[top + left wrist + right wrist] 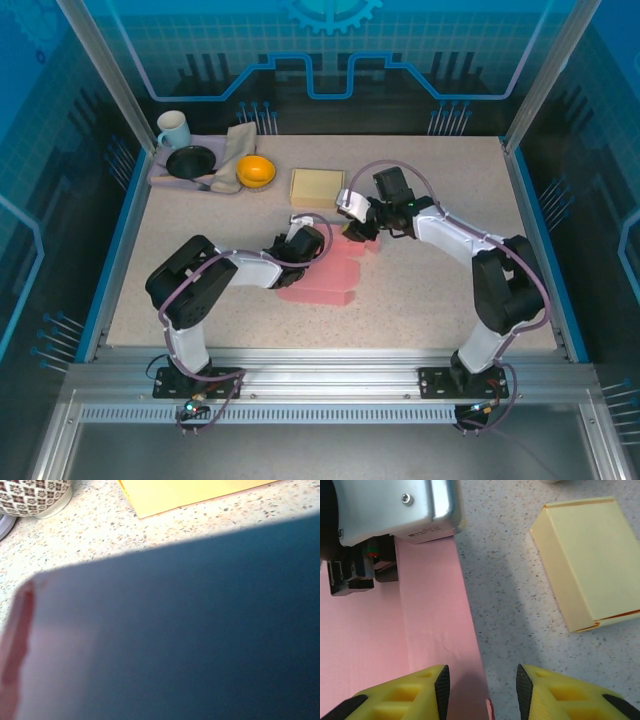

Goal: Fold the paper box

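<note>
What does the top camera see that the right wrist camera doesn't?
Top camera: a mug, a black dish and an orange bowl at the far left. Right wrist camera: the right gripper close up, its yellow fingers apart above the paper's edge. Both: the pink paper box, the yellow box and the speckled table.

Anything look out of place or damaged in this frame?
Nothing spilled or damaged. The pink paper box is still unfinished; the one oddity is a pink-edged panel, probably part of it, looming blurred right against the left wrist camera.
</note>
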